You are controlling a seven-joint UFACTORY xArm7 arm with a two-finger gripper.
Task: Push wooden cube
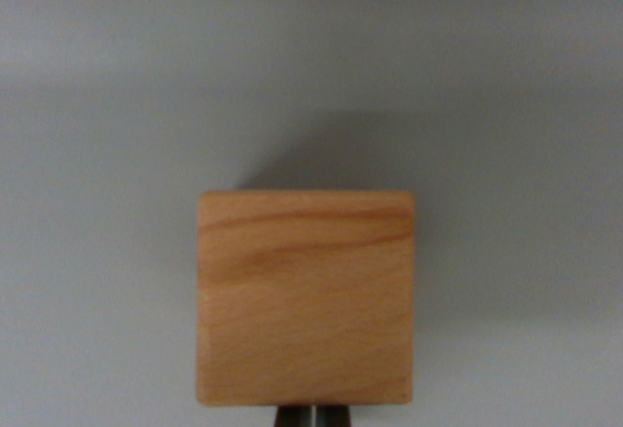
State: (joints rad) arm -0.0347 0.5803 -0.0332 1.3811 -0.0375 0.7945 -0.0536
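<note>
You have a plain grey surface [117,77] filling the view, with the wooden cube [306,297] low and centred on it. At its near edge sits the gripper [313,416], fingertips together. Push straight through the cube's middle so it doesn't twist.

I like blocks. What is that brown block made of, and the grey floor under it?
The block looks like real wood: light orange-brown, with darker wavy grain lines, smooth face and rounded corners. It seems unpainted. The grey surface is plain and matte; the blurry picture doesn't show what it's made of.
</note>
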